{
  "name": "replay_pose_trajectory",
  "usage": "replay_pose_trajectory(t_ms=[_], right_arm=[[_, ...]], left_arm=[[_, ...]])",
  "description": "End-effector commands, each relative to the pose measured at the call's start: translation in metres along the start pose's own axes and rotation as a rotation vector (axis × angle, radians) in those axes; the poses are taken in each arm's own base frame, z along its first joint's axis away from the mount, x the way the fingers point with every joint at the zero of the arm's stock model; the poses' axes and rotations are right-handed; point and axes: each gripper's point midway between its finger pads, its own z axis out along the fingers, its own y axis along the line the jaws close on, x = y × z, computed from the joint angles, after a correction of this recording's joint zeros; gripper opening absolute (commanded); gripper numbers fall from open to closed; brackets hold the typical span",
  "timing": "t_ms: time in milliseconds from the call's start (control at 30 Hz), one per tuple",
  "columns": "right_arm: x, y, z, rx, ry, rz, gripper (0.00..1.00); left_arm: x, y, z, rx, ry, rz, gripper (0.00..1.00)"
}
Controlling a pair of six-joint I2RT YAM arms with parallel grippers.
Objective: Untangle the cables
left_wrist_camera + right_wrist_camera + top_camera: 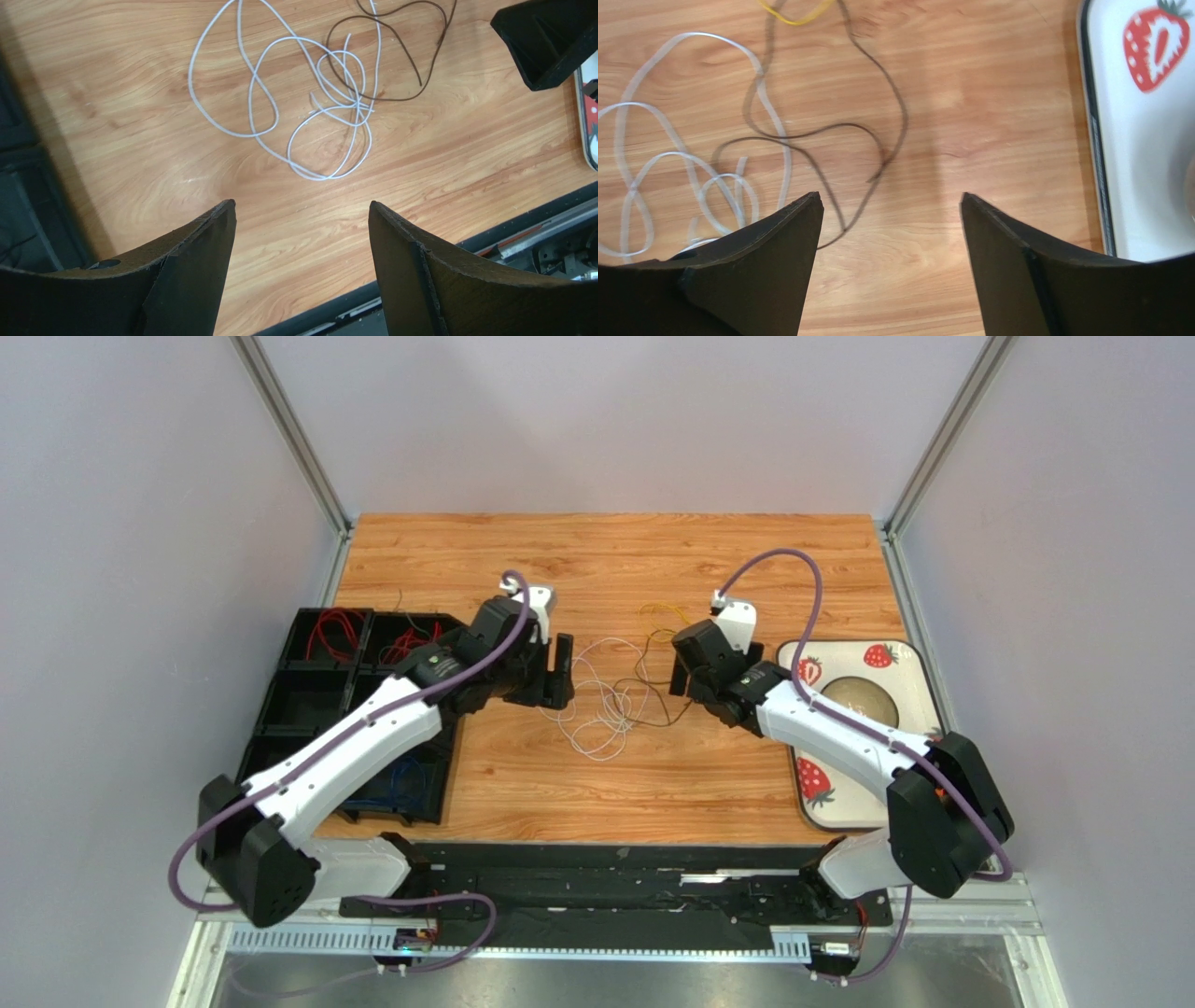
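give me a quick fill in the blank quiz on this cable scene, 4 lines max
1. The tray on the right side of the table is printed with ______.
2. The white cable lies in loose loops on a table top made of ______.
3. The left gripper and the right gripper hold nothing, and the jaws of both are ______.
4. In the far compartments of the black bin, the wires are ______.

Missing words: strawberries; wood; open; red
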Motion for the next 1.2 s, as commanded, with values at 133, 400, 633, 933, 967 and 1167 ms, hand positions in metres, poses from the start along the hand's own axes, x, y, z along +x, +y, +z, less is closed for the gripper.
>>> replay_pose_trajectory(t_ms=[133,400,633,933,967,1167], right_arm=[[0.015,-0.023,0.015,0.051,0.001,0.109,0.77],[0.033,-0.04,0.023,-0.007,0.011,0.198,0.76],[0.035,-0.041,0.036,-0.077,0.06,0.257,0.72],[0.037,-0.035,0.036,-0.115,0.071,0.244,0.71],[0.037,-0.036,0.036,-0.115,0.071,0.246,0.71],[0.038,-0.035,0.036,-0.119,0.074,0.246,0.7]], left_arm=[[-0.03,-0.043,0.076,0.074,0.03,0.056,0.71],[-0.039,-0.064,0.147,0.072,0.073,0.078,0.6],[-0.035,-0.071,0.189,0.065,0.12,0.085,0.57],[-0.028,-0.072,0.221,0.05,0.155,0.085,0.54],[-0.03,-0.072,0.222,0.049,0.152,0.085,0.53],[-0.019,-0.07,0.235,0.038,0.179,0.082,0.5]])
